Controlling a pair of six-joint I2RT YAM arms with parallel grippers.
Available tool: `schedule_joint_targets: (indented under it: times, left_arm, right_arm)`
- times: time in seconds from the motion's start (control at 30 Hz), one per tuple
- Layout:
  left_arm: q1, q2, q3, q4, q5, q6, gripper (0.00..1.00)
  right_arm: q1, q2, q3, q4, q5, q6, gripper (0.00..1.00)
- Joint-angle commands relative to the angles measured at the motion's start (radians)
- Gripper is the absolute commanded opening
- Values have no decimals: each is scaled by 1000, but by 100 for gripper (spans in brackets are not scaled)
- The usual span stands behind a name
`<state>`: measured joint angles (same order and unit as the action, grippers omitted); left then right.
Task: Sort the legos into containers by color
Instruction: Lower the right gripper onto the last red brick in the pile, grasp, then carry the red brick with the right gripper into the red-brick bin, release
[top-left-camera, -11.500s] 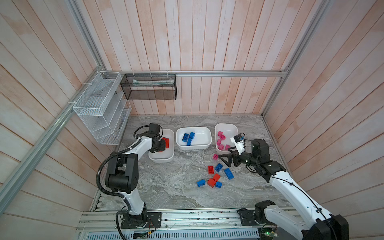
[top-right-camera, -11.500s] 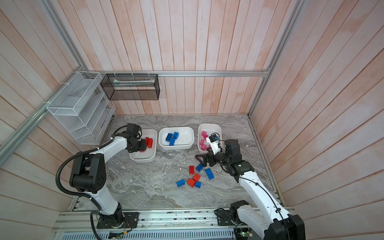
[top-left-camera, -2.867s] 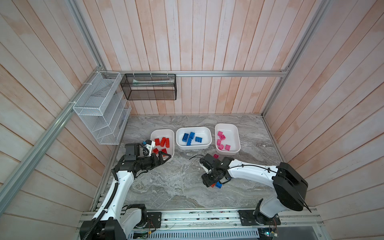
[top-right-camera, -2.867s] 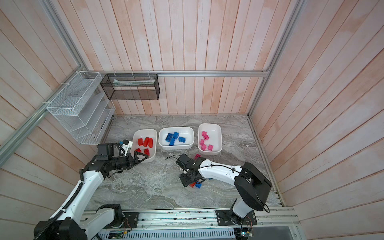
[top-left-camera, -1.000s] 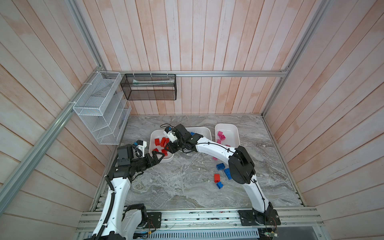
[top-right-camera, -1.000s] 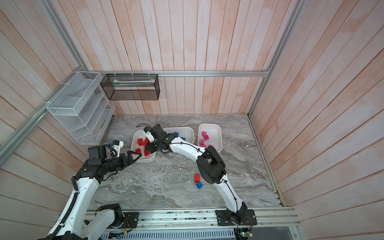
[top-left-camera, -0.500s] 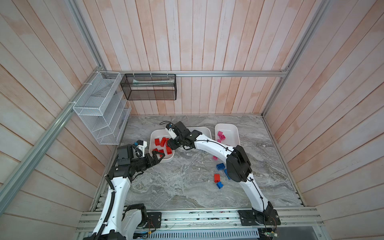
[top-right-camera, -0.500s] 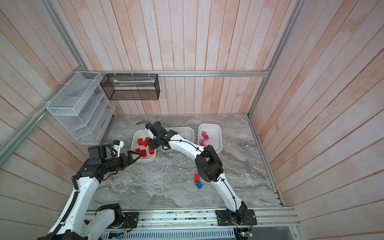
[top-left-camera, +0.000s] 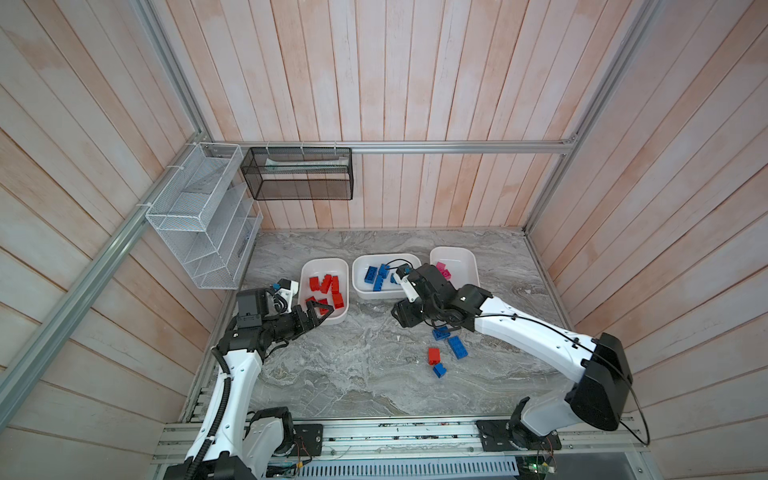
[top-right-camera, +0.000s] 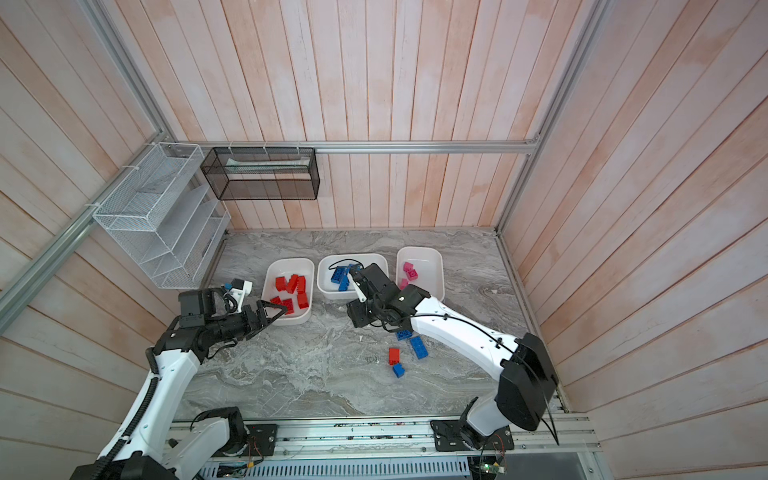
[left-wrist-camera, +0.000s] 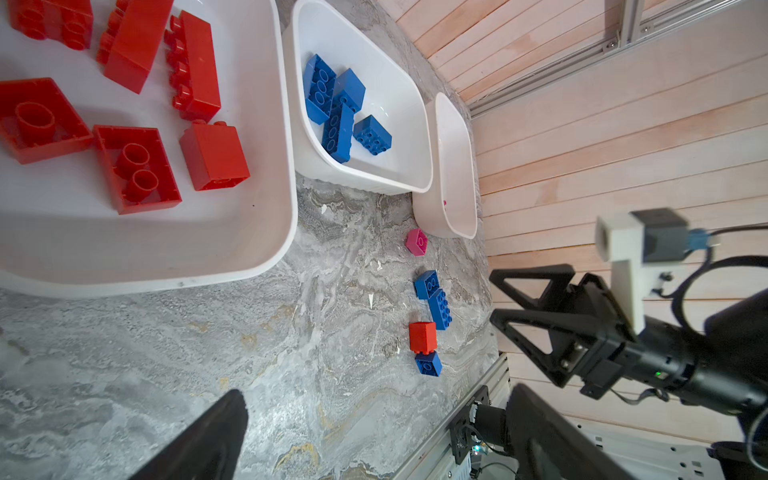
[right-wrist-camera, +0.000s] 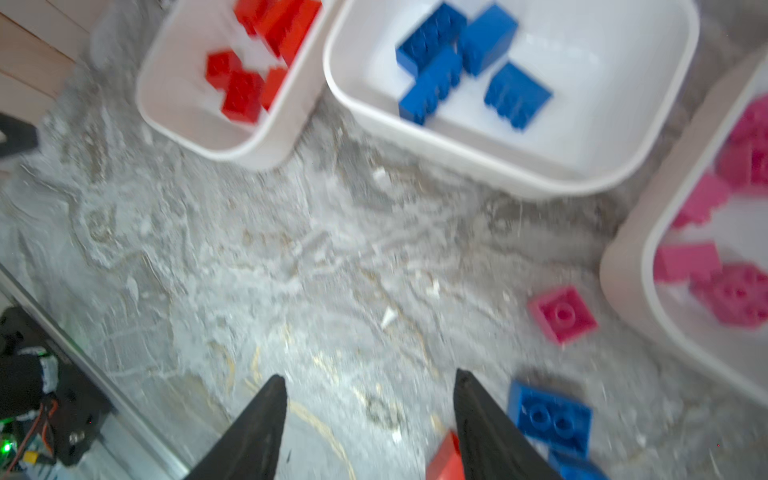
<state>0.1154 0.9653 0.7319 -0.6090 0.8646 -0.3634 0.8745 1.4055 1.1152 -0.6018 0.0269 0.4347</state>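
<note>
White tub of blue legos (top-left-camera: 370, 295) taken as landmark. Red-lego tub (top-left-camera: 324, 261) set just left, pink-lego tub (top-left-camera: 471, 270) just right. Five loose legos (top-left-camera: 457, 347) scattered on marble tabletop (top-left-camera: 353, 374) in front. Left gripper (top-left-camera: 326, 309) spread wide, empty, front-left; right gripper (right-wrist-camera: 372, 376) parted, empty, just in front.

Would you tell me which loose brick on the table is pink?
The small square pink brick beside the pink-filled tub; the other loose ones are three blue bricks and one red brick.

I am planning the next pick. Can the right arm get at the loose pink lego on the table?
Probably yes. The right hand hangs open and empty near the pink lego, which lies alone on the table beside the tub of pink legos, nothing covering it.
</note>
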Motion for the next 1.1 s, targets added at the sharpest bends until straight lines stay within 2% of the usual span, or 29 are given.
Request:
schedule_joint_targets:
  times: [0.0,0.13,0.2,0.4,0.6,0.77,1.0,1.07]
  left_arm:
    - [-22,6,1,28,30,-9,99]
    - [-74,11,-10,62,17,-41,99]
    - [-90,17,-11,69,9,-45,99]
    - [-91,24,-14,83,7,-46,99]
    - [-91,27,-10,72,-2,-32,99]
    - [-92,32,-19,78,9,-28,99]
    - [-92,39,-15,84,14,-29,99]
    - [-91,37,-10,76,13,-25,99]
  right_arm:
    - [28,-71,-102,-98,75,236,65]
    - [38,-127,-216,-104,130,378,66]
    - [38,-126,-257,-87,139,411,66]
    - [37,-26,-292,35,126,405,66]
    - [35,105,-254,35,133,375,63]
    - [37,142,-263,26,127,372,54]
    - [37,140,-258,13,146,364,27]
    - [38,124,-217,-4,166,346,24]
